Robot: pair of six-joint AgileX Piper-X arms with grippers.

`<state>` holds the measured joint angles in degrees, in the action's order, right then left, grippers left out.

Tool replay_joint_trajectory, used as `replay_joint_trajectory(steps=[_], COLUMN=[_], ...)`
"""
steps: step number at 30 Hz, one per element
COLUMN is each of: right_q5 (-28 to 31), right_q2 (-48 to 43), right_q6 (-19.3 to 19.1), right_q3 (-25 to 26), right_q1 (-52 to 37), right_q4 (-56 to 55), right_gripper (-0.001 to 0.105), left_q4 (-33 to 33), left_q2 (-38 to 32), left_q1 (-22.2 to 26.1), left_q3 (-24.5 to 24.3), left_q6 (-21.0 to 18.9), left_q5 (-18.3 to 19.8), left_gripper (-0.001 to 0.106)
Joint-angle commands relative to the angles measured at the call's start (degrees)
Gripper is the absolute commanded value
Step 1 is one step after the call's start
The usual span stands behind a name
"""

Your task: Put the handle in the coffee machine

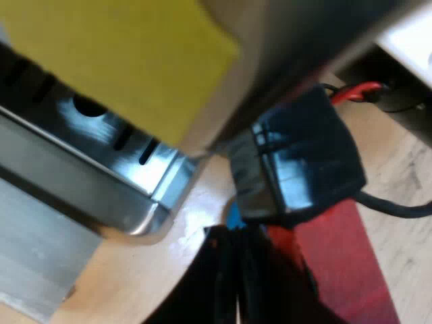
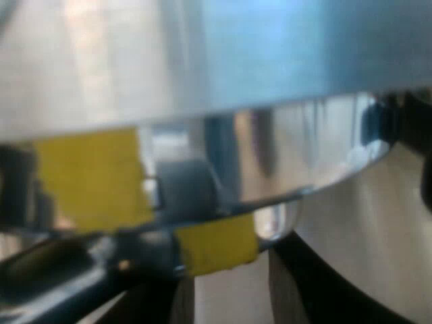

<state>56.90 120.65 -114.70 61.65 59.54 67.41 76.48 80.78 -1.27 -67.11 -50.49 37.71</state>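
Left wrist view: a brushed steel drip tray (image 1: pixel 101 145) of the espresso machine has a rounded corner, dark slots and one round hole cut in its top. It stands on a pale wooden table (image 1: pixel 142 270).
Yellow sheet: a flat, matt yellow sheet (image 1: pixel 115 61) hangs over the tray, close to the camera.
Left gripper: the left gripper (image 1: pixel 237 246) hovers over the wood, just off the tray's corner. Its two black fingers (image 1: pixel 209 283) lie almost together, with only a thin slit between them and nothing visible in it.
Blue spot: a small bright blue spot (image 1: pixel 234 217) lies just beyond the fingertips; what it is I cannot tell.
Red band: a broad smooth red band (image 1: pixel 344 270) runs beside the fingers; whether it is the handle's red end I cannot tell.
Right wrist view: the machine's silvery metal wall (image 2: pixel 202 54) has a polished curved rim (image 2: pixel 317 162) beneath it, which mirrors yellow.
Right gripper: the right gripper (image 2: pixel 233 270) has its black fingers (image 2: pixel 324 290) spread apart, a pale surface showing in the gap and nothing gripped. A small yellow strip (image 2: pixel 216 246) sits at the rim's edge, just above the gap.
Handle: a dark glossy bar (image 2: pixel 61 277) runs under the rim beside one finger; I cannot tell whether this is the holder's handle.
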Motion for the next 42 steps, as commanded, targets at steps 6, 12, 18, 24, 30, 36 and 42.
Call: replay_joint_trajectory(steps=[6, 12, 18, 24, 30, 36, 42], right_q5=[-3.25, -3.88, -4.04, -4.24, -5.03, -7.12, -10.62], right_q2=[-17.13, -17.88, -19.30, -22.22, -29.11, -34.38, -38.82], right_q6=[-0.75, -0.75, -0.13, 0.49, 1.12, 6.77, 8.57], right_q3=[1.74, 1.74, 1.43, -0.80, -5.63, -7.17, -7.16], right_q1=[0.60, 2.20, 3.42, 3.47, 4.57, 5.29, 5.40], right_q4=[-7.12, -12.03, -17.49, -20.69, -28.17, -38.60, -47.66], right_gripper=[0.032, 0.032, 0.032, 0.032, 0.032, 0.032, 0.032], left_q4=[-0.52, -1.14, -2.01, -2.01, -2.52, -3.38, -5.00], left_q2=[-4.49, -4.58, -4.58, -4.58, -4.58, -4.80, -6.55], left_q1=[-2.38, -2.38, -2.38, -2.38, -2.38, -2.38, -2.38], left_q3=[3.64, 4.67, 4.89, 4.89, 4.89, 4.89, 4.89], left_q6=[-3.77, -5.02, -6.18, -6.30, -7.61, -9.76, -11.21], left_q5=[4.39, 4.82, 4.69, 4.81, 4.70, 4.70, 4.42], left_gripper=[0.001, 0.001, 0.001, 0.001, 0.001, 0.001, 0.001])
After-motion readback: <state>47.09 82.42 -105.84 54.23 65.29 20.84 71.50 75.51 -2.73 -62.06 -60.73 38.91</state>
